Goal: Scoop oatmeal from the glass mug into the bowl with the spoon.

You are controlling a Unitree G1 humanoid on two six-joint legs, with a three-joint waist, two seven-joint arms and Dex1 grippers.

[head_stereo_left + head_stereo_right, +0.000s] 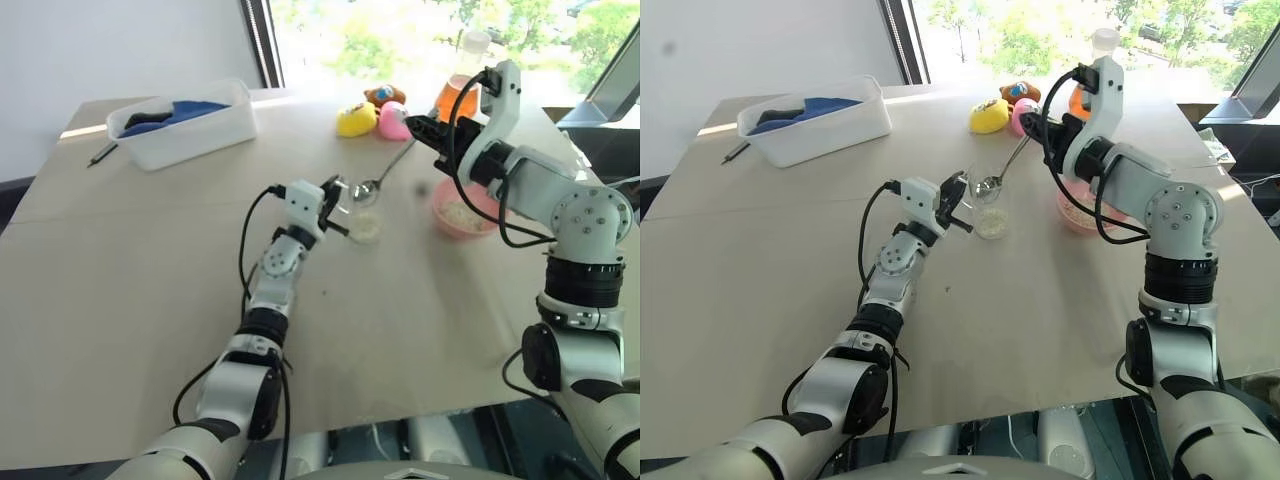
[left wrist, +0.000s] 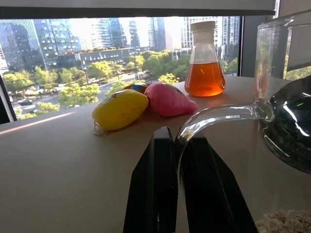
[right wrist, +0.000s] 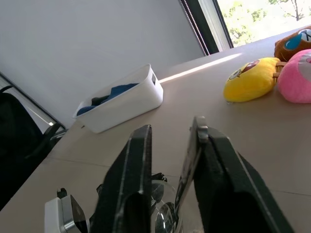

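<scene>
The left gripper [image 1: 338, 205] is clamped tight on the curved handle of the glass mug [image 1: 364, 222], which stands near the table's middle with a shallow layer of oatmeal [image 2: 286, 221] at its bottom. The spoon [image 1: 388, 168] has its small bowl at the mug's rim and its handle slanting toward 1 o'clock into the right gripper [image 1: 425, 128]. That gripper's fingers stand parted, and the handle lies against only one of them, so the grip looks loose. The pink bowl [image 1: 440, 205] sits at 3 o'clock of the mug, apart from it, with some flakes inside. To scoop well, I would pinch the handle firmly first, keep the mug steady, dip steeply to the bottom, then carry the spoon level.
</scene>
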